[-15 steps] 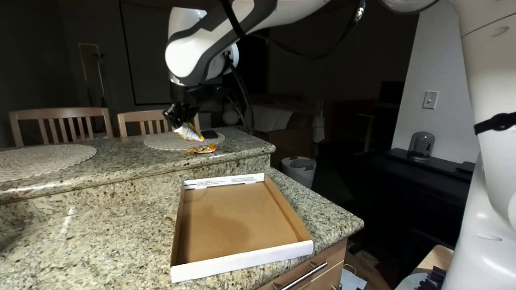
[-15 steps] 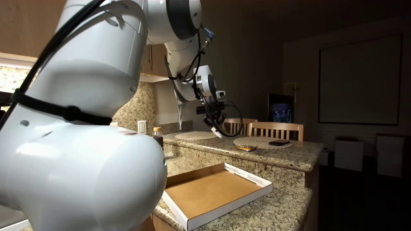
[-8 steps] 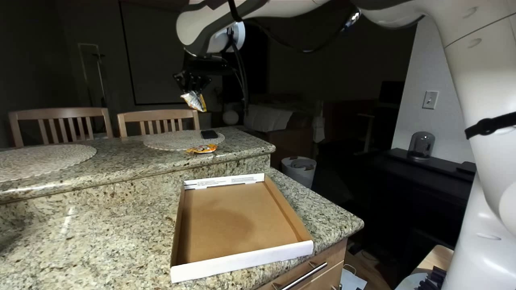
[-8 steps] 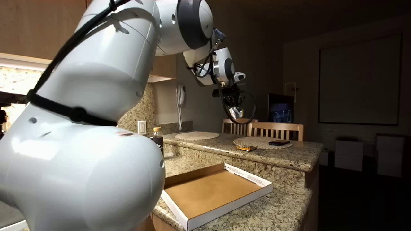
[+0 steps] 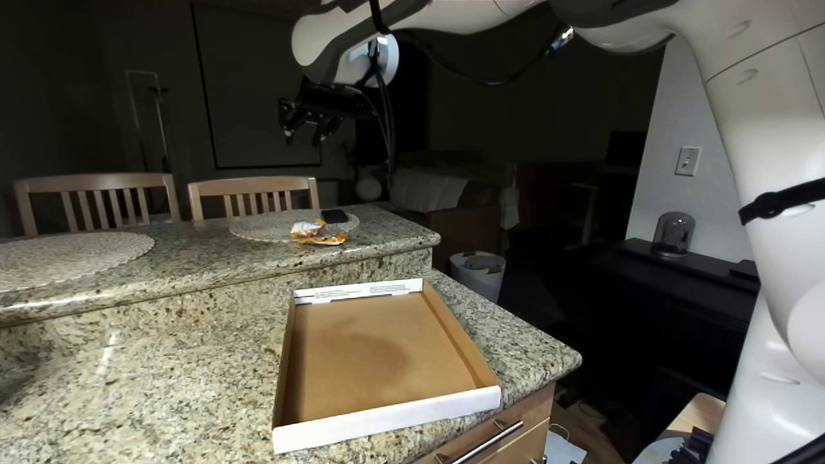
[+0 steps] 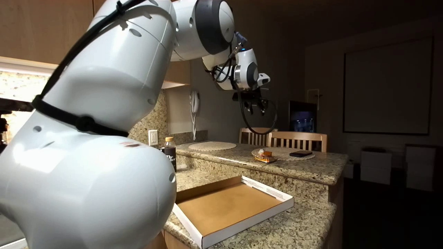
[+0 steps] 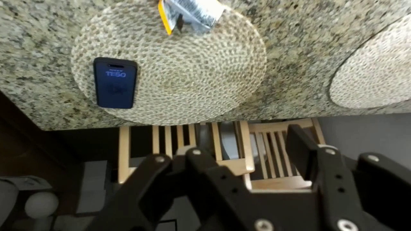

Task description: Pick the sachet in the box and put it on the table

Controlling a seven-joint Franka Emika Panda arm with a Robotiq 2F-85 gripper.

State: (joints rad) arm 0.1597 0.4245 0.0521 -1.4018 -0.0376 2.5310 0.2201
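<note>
The pincer hangs high, spread wide; the sachet lies at the near edge of the round mat on the raised worktop, by an orange packet and, in both exterior views, left of the phone; the box sits nearer, lower

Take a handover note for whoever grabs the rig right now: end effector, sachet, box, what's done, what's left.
End effector: open, holding nothing, raised clear of the sachet.
Sachet: on the table's raised level, at the edge of the woven mat, beside or against the orange packet; can't tell which.
Box: on the lower level.
Done: sachet out of the box, on the table.
Left: probably only retreating.
</note>
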